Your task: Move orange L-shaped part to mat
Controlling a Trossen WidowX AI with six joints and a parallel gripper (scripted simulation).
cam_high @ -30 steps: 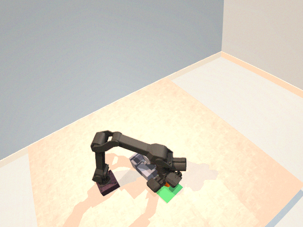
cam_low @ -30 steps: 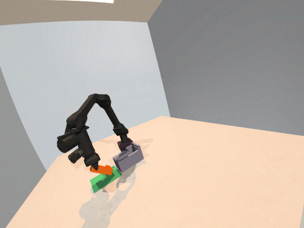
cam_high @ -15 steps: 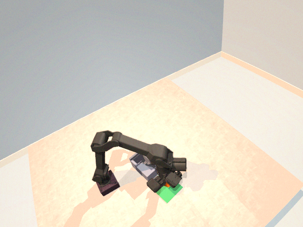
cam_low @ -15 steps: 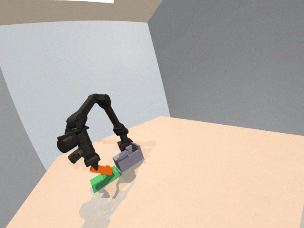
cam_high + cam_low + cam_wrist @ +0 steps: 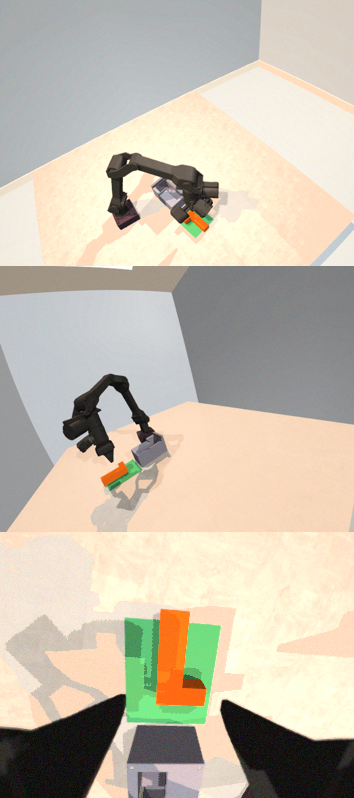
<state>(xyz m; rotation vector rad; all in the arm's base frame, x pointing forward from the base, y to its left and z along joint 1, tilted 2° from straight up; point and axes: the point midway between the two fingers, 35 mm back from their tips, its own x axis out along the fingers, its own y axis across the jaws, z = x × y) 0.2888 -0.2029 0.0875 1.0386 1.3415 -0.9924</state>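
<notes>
The orange L-shaped part [image 5: 197,221] [image 5: 114,473] [image 5: 172,657] lies on the green mat [image 5: 196,230] [image 5: 134,467] [image 5: 209,657], out of the tray. Its long arm points away from the tray, and its far end reaches just past the mat's edge. The grey tray [image 5: 168,197] [image 5: 149,450] [image 5: 165,767] stands beside the mat with its pocket empty. My gripper [image 5: 191,213] [image 5: 110,457] [image 5: 174,702] is open. It hangs a little above the part's L end, and its fingers stand wide on either side without touching the part.
The arm's dark base block [image 5: 127,218] stands on the table to the left of the tray. The arm arches over the tray. The table's edges are far from the mat.
</notes>
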